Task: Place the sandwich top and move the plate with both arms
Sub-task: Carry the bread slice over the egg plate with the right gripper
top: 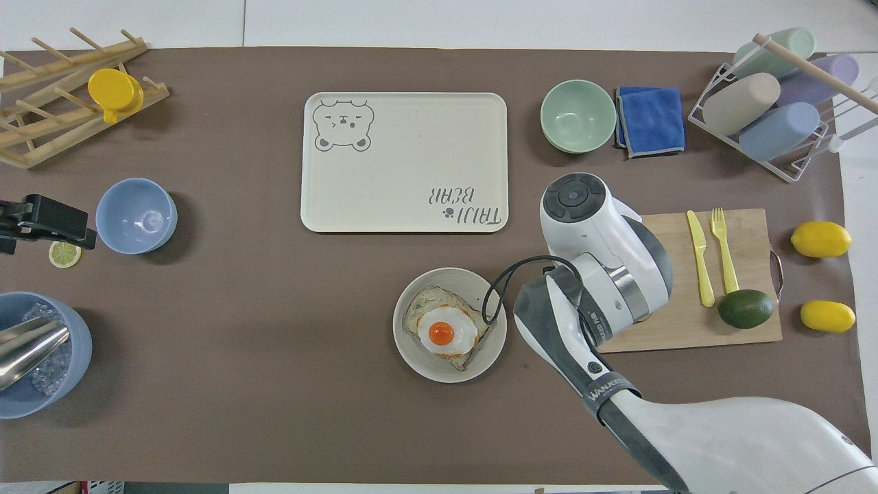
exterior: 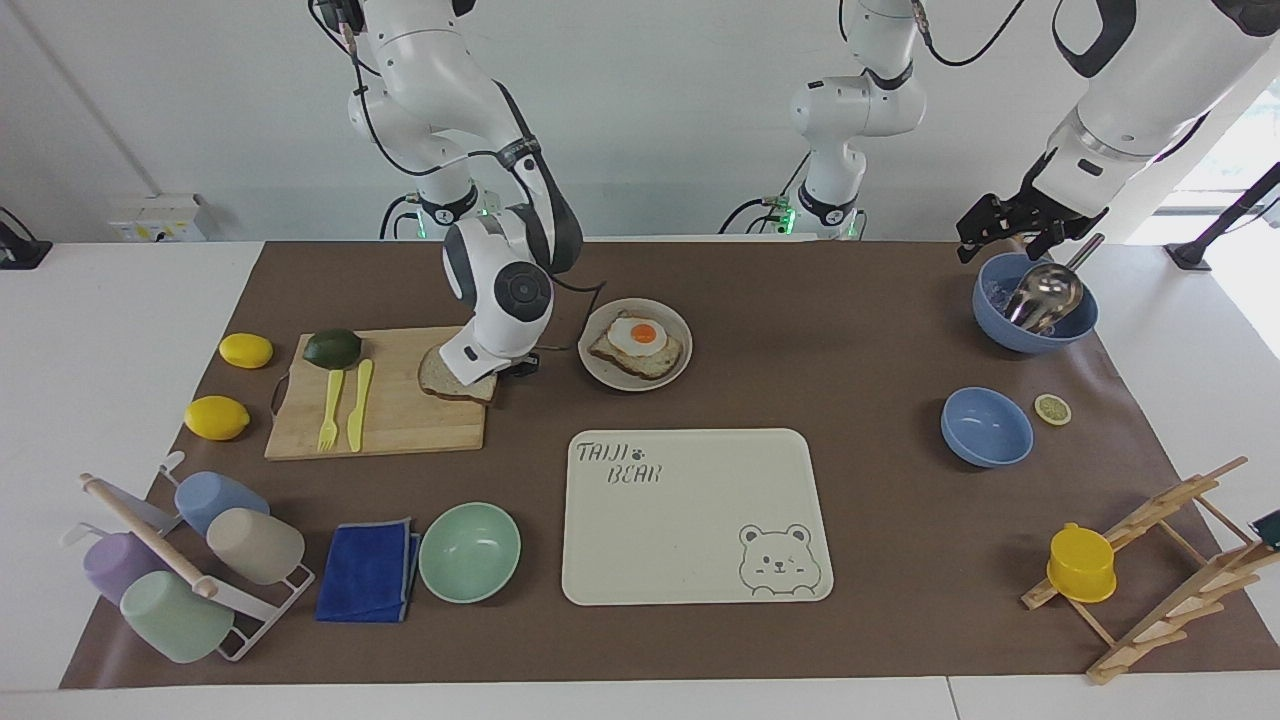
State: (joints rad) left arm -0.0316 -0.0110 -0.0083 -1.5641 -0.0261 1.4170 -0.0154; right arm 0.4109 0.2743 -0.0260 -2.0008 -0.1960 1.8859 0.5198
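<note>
The sandwich top (exterior: 445,381), a plain bread slice, lies on the wooden cutting board (exterior: 390,420) at the edge nearest the plate. My right gripper (exterior: 505,372) is down at the slice's plate-side end, and its fingers are hidden by the wrist. In the overhead view the right arm (top: 603,261) covers the slice. The small beige plate (exterior: 684,352) holds toast with a fried egg (exterior: 637,340) and sits beside the board; it also shows in the overhead view (top: 410,343). My left gripper (exterior: 1005,240) waits high above the table near the empty blue bowl.
The cream bear-print tray (exterior: 690,540) lies farther from the robots than the plate. A mint bowl (exterior: 469,552), blue cloth (exterior: 368,570) and cup rack (exterior: 190,570) lie farther out than the board. A yellow fork, knife and avocado (exterior: 332,347) are on the board. Lemons, an empty blue bowl (exterior: 986,428) and a wooden rack are around.
</note>
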